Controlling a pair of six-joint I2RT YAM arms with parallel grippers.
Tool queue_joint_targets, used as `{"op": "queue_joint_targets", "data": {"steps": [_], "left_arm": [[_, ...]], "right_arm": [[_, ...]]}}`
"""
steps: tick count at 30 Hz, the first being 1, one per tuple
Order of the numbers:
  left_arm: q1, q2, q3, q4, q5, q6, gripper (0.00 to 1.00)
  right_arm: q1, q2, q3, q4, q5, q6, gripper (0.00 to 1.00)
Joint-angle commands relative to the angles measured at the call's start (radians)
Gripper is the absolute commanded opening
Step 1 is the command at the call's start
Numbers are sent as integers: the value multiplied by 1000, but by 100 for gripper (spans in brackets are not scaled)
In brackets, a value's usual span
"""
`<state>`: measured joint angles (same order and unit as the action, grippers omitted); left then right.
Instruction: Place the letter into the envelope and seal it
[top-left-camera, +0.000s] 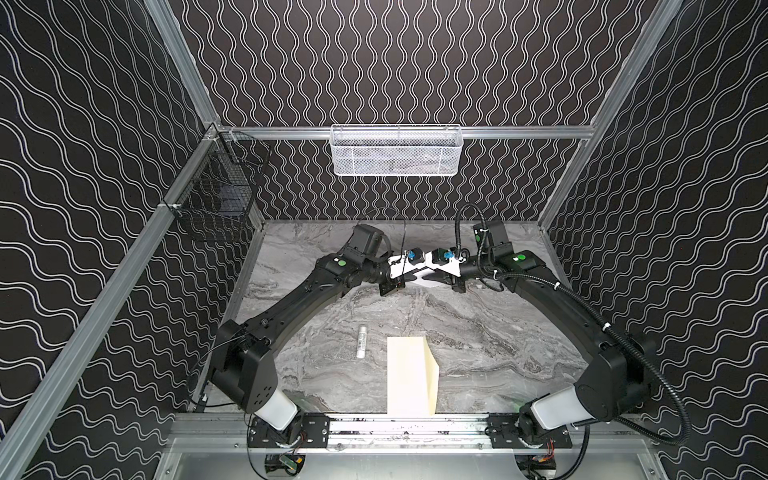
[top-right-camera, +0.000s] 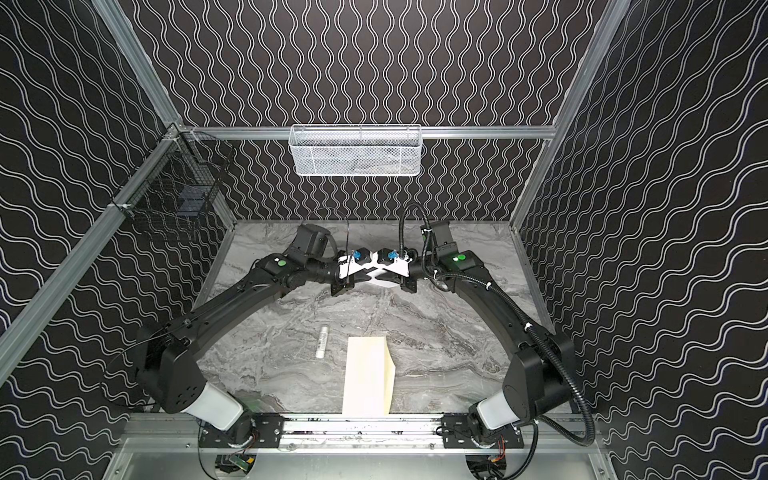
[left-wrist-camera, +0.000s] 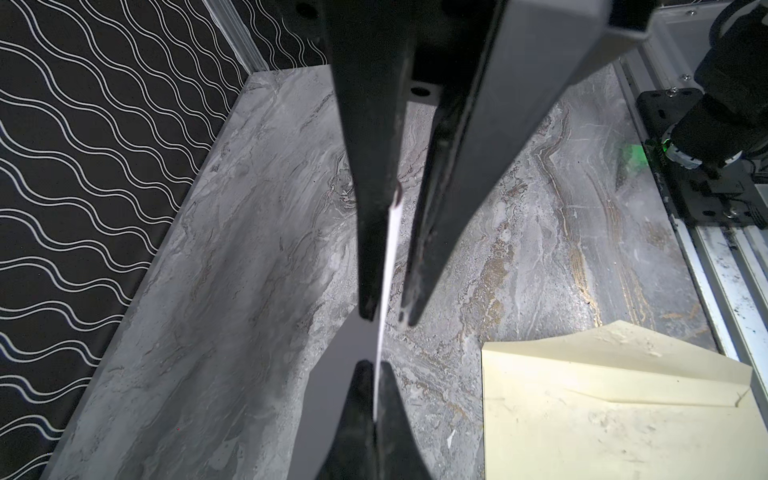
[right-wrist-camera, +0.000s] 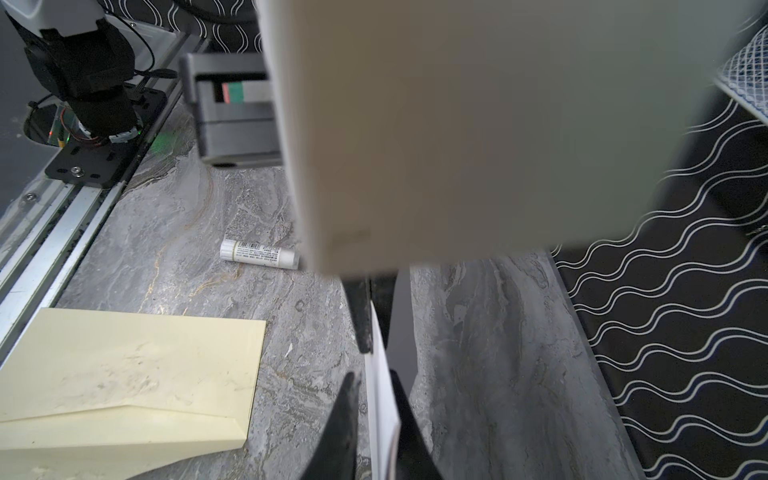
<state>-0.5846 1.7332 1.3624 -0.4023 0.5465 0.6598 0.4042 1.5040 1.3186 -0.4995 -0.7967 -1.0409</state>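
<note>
Counting what you have on the desk (top-left-camera: 498, 332): two arms, two end effectors, one letter, one envelope and one small white stick with a barcode label (top-left-camera: 362, 340). Two baskets hang above: one white mesh basket (top-left-camera: 395, 151) on the back rail and one black wire basket (top-left-camera: 216, 199) on the left wall.

Your left end effector (left-wrist-camera: 385, 320) and right end effector (left-wrist-camera: 375, 368) meet tip to tip over the far middle of the desk. Both are pressed together on the letter (left-wrist-camera: 390, 257), which hangs edge-on between them, off the surface. In the right wrist view, the left arm's white camera mount fills much of the upper frame as a pale blur.

Your envelope (top-left-camera: 409, 374) lies flat at the near edge, its short end touching the front rail. Its pointed flap (top-left-camera: 433, 368) is open toward the right. The stick lies just left of the envelope's far corner, apart from it.

Bare marble runs between the end effectors and the envelope, and across the desk's right side. The arms' elbows bow out toward the side walls.
</note>
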Motion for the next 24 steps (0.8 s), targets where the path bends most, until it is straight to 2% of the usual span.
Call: {"op": "queue_joint_targets", "data": {"steps": [1, 3, 7, 10, 12, 13, 15, 18, 22, 24], "left_arm": [[-1, 1, -4, 42, -14, -7, 0], [-4, -3, -16, 61, -15, -15, 0], [-5, 0, -22, 79, -39, -29, 0], [-5, -21, -54, 173, -104, -113, 40], [-6, -68, -108, 265, -120, -173, 74], [-7, -93, -134, 308, -133, -207, 83], [-5, -157, -201, 400, -162, -304, 92], [-4, -237, -299, 499, -190, -466, 99], [-1, -297, -401, 581, -182, -668, 99], [4, -326, -438, 600, -136, -759, 99]], "right_arm": [[1, -7, -9, 16, -6, -12, 5], [1, -9, -10, 20, 7, -5, 0], [1, -7, -19, 37, 35, 13, 0], [1, -9, -32, 62, 53, 37, 0], [-1, -10, -46, 79, 67, 52, 0], [-3, -11, -53, 86, 68, 56, 0], [-14, -14, -73, 112, 59, 73, 0], [-24, -24, -98, 149, 44, 97, 0], [-32, -32, -136, 193, 22, 112, 0], [-45, -30, -148, 224, 4, 138, 0]]}}
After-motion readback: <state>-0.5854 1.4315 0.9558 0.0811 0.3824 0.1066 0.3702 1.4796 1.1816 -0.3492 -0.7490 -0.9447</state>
